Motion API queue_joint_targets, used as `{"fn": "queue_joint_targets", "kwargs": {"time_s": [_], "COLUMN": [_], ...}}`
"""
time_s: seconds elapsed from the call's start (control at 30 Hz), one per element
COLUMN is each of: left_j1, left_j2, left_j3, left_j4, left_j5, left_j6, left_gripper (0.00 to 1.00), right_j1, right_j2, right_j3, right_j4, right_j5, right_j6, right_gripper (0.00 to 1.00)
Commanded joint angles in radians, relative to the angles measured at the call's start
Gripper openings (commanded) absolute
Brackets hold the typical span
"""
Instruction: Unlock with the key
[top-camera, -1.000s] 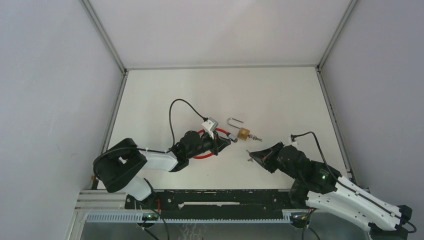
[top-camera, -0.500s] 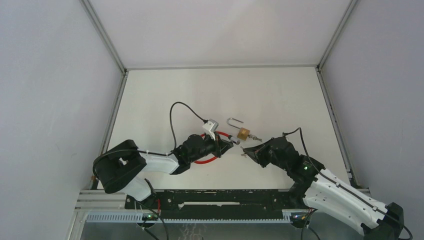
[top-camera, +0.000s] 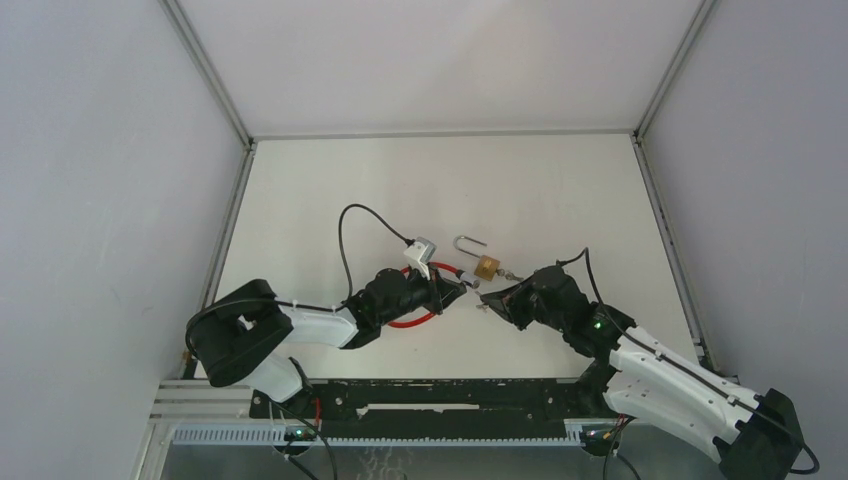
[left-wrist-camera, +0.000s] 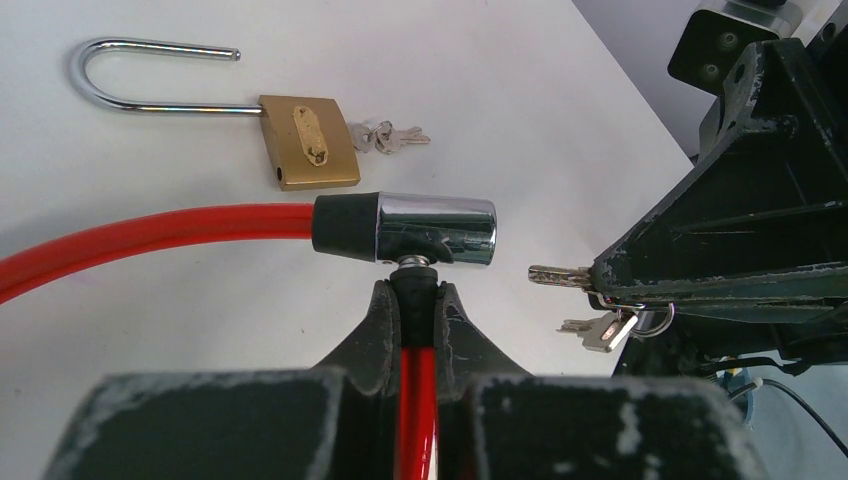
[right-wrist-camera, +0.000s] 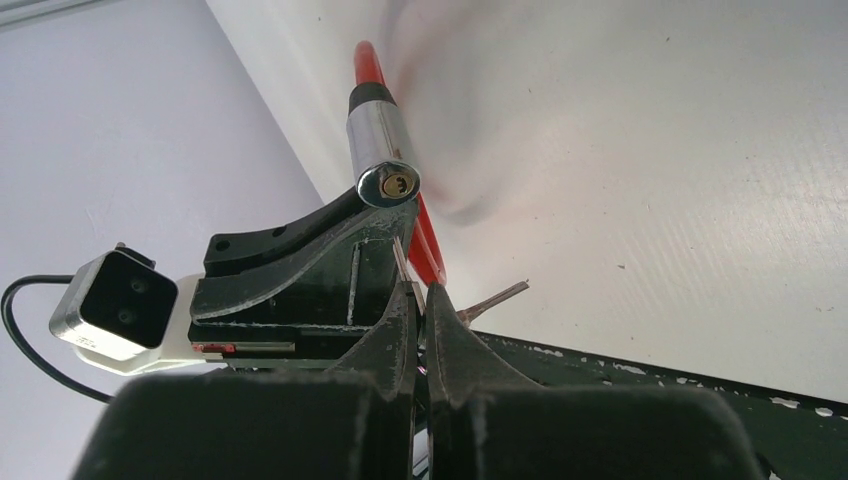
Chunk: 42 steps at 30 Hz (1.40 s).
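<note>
A red cable lock (top-camera: 408, 320) is held above the white table. Its chrome lock cylinder (left-wrist-camera: 436, 228) points right, keyhole (right-wrist-camera: 399, 184) facing my right gripper. My left gripper (left-wrist-camera: 413, 292) is shut on the cable's black end just below the cylinder. My right gripper (top-camera: 492, 297) is shut on a silver key (left-wrist-camera: 560, 276), whose blade points left at the cylinder with a short gap between them. A second key (left-wrist-camera: 598, 330) hangs from the same ring. A brass padlock (top-camera: 487, 267) with its shackle open and small keys (left-wrist-camera: 390, 137) beside it lies just beyond.
The left wrist camera and its black cable (top-camera: 362, 212) arch above the left arm. Grey walls enclose the table on three sides. A black rail (top-camera: 430, 395) runs along the near edge.
My right gripper has moved left and away from the near edge with the key, closing on the cylinder's end. My left gripper with the cable lock shifted slightly right.
</note>
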Motion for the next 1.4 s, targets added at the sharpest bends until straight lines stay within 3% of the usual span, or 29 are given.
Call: {"fn": "queue_joint_targets", "kwargs": {"time_s": [0.0, 1.37], "left_j1": [-0.004, -0.013], "left_j2": [-0.027, -0.023], "left_j3": [0.034, 0.038], "left_j4": [0.040, 0.040], "left_j5": [-0.024, -0.011], "left_j6": [-0.019, -0.028], "left_gripper": [0.00, 0.00], "right_j1": [-0.009, -0.011], "right_j2": [0.000, 0.067], "right_j3": [0.010, 0.010], "right_j4": [0.045, 0.099], "right_j5": [0.022, 0.084], "right_j6": [-0.027, -0.091], "right_gripper": [0.00, 0.00]}}
